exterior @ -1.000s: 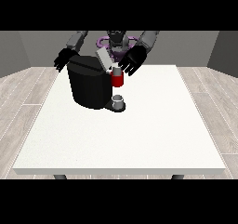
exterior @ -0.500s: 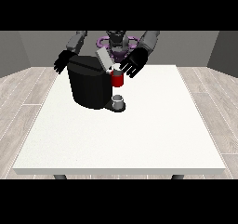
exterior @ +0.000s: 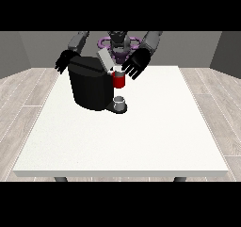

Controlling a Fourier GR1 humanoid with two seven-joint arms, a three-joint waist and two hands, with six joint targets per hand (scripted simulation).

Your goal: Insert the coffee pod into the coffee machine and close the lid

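Pod not fully seated, lid up
My hand at the view's right point(exterior: 135, 64) has drifted closer, fingers spread wide, above the coffee pod point(exterior: 118, 80); lid point(exterior: 104, 59) comes later.

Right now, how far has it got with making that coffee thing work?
Partway, it seems. The coffee machine has its lid tilted up, so closing is left. The pod is not yet fully inside the red part. The hand at the view's right hovers with fingers spread beside the lid. The hand at the view's left sits behind the machine.
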